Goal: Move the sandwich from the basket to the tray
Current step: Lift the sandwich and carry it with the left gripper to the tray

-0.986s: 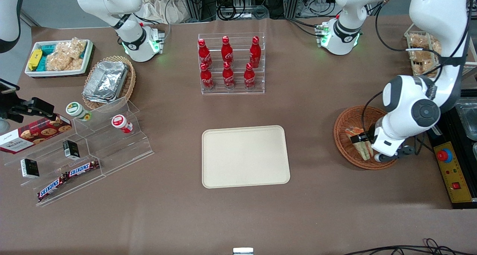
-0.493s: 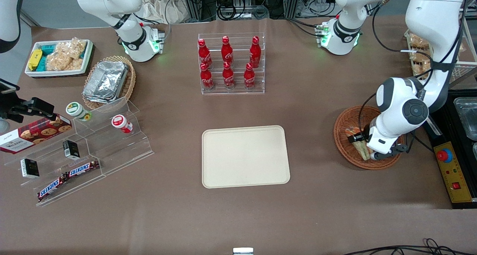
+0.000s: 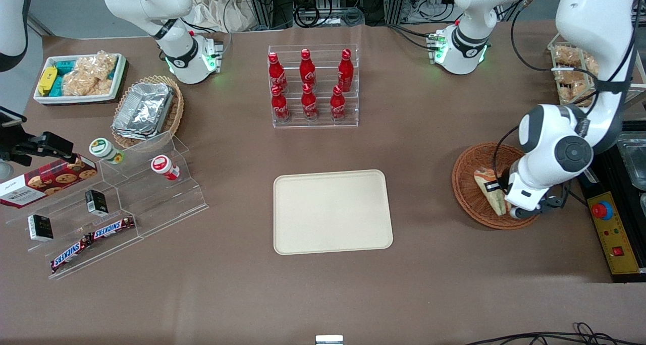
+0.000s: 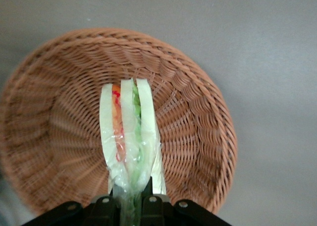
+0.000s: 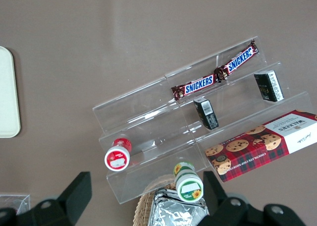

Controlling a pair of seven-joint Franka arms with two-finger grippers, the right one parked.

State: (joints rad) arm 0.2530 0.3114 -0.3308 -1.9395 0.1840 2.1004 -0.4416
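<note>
Half the sandwich hides in jaws pinching it above basket.

The gripper is hanging over the basket at the working arm's end of the table, its fingers pressing the sandwich from both sides above the basket floor. The tray is lying near the table's middle, well apart from the basket, nearer the front camera than the bottle rack.
</note>
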